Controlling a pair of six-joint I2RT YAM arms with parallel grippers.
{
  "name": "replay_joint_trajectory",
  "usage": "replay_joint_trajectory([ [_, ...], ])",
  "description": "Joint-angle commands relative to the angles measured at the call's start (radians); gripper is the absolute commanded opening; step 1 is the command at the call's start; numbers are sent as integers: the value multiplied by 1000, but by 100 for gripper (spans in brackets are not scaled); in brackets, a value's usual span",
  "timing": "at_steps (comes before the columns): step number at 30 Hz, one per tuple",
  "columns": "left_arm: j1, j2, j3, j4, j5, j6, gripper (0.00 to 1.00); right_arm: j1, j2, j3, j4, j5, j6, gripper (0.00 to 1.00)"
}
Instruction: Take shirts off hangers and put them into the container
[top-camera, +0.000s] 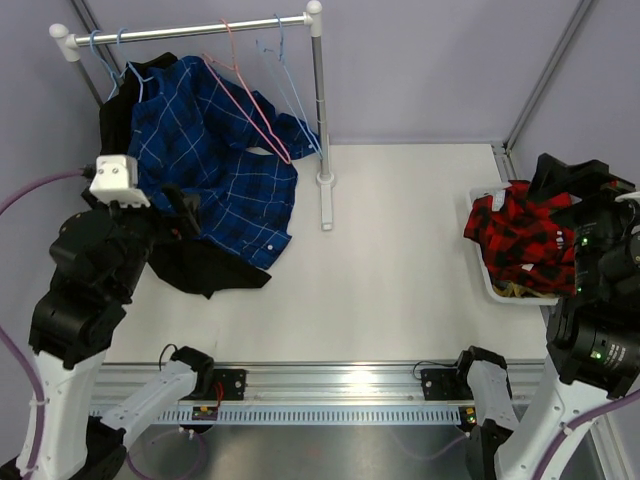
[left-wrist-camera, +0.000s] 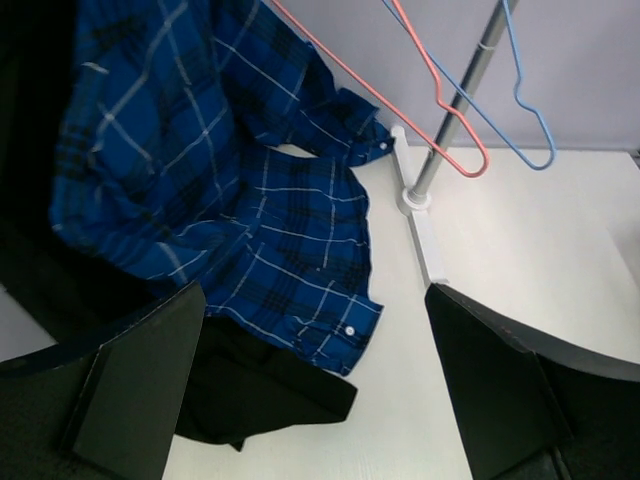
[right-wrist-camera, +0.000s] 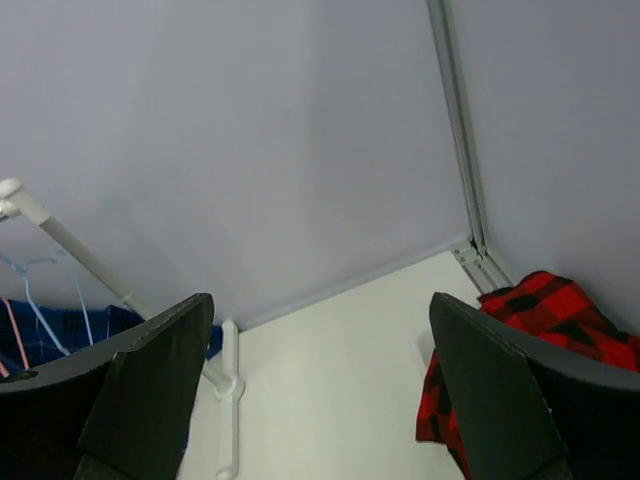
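- Two end effectors are in view, both with jaws spread wide and nothing held between the fingers.
- Left end effector (left-wrist-camera: 312, 310): points at the blue flannel shirt with thin light checks (top-camera: 215, 160). In the top view it sits at the shirt's lower left edge; whether it touches the cloth cannot be told.
- Blue shirt: hangs from the left part of the thick silver rail with white ends (top-camera: 190, 30) and drapes down and to the right, its hem lying on the white counter (top-camera: 400, 260).
- Plain black shirt (top-camera: 205, 270): hangs behind and under the blue one. Its lower part is spread on the counter just below the blue hem.
- Thin pink wire hanger (top-camera: 250, 100): hooked on the rail, bare, slanting across the blue shirt's right side.
- Light blue wire hanger (top-camera: 295, 95): just right of the pink one, also bare, close to the rail's upright post (top-camera: 318, 100).
- Right end effector (right-wrist-camera: 320, 300): raised at the right edge of the counter, near and above the white rectangular plastic basket with lattice sides (top-camera: 487, 285). The arm hides the basket's right side in the top view.
- Red-and-black plaid flannel shirt (top-camera: 520, 235): bunched in the basket, spilling over its left rim.
- Yellowish cloth (top-camera: 520, 291): a small patch shows under the red shirt's near edge; too little is visible to say more.
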Motion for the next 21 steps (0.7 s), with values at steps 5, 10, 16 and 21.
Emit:
replay_joint_trajectory([
  [5,-3,-156,-32,-34,-141,15,99,149,-100,-95,-79,37,-43,99],
  [10,-28,-208,-90,-46,-170,-5,99,196,-163,-181,-64,63,-36,99],
  [16,-44,-257,-141,-65,-162,-26,99,220,-200,-232,-39,63,-35,99],
  [21,-49,-277,-167,-69,-156,-42,99,225,-205,-263,-36,60,-20,99],
])
